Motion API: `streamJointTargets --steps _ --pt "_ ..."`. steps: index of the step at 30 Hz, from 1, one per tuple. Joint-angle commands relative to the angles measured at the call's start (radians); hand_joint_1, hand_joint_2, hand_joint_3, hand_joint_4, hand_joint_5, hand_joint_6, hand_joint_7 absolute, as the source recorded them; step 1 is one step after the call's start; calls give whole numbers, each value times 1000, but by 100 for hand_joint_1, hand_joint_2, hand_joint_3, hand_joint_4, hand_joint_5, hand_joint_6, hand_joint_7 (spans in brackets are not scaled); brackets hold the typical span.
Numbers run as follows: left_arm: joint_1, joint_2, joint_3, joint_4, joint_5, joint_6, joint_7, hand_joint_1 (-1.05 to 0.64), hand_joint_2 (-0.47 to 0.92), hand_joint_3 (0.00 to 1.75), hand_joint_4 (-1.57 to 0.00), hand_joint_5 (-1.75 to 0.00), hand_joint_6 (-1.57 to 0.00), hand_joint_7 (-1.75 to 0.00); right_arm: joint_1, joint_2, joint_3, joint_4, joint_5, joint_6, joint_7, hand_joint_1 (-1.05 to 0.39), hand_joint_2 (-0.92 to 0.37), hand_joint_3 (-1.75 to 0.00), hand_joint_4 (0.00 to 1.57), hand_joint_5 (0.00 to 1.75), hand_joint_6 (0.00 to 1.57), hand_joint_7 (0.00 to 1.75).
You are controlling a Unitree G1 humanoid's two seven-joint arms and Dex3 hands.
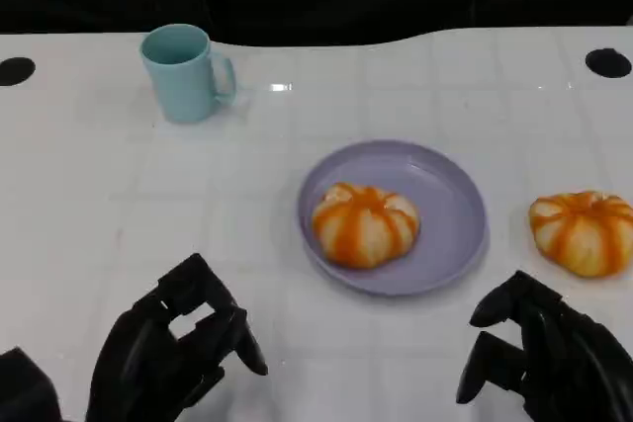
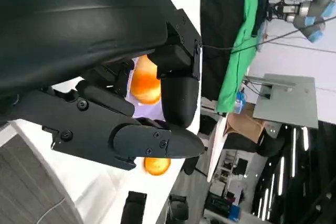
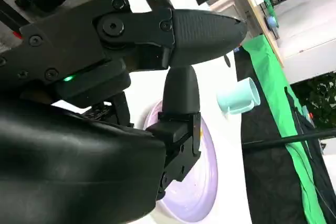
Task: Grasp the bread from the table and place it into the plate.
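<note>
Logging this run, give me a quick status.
Left robot hand and right robot hand empty. One bread on plate; second bread on table. Path clear.

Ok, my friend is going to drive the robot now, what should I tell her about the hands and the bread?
Left hand: holds nothing, fingers nearly closed, low at the near edge of the table.
Right hand: holds nothing too, near the right edge.
One bread already sits in the purple plate.
A second bread lies on the table, right of the plate and just beyond the right hand.
Left to do, if that one counts: grasp it and place it in the plate, probably with the right hand.
</note>
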Motion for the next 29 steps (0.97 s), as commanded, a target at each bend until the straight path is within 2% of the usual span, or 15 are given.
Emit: streamJointTargets --steps 1,14,21,29 --pt "16 -1 15 -9 -1 15 14 -59 92 31 -74 -175 -52 -175 1 -14 -6 -9 -1 -2 -1 -52 -92 -51 62 175 38 170" --pt "32 -15 7 -4 33 1 19 -61 92 31 -76 -175 -54 -175 -7 -22 -18 -1 9 7 9 -52 -92 -52 61 175 36 171" --pt "29 -16 8 10 43 -8 20 -60 92 31 -74 -175 -53 -175 -14 -18 -17 30 -20 -40 11 -51 -92 -49 61 175 36 170" --pt "4 -17 21 28 24 0 5 -61 92 29 -76 -175 -55 -175 -27 -12 -27 41 0 -21 14 -51 -92 -46 63 175 39 169"
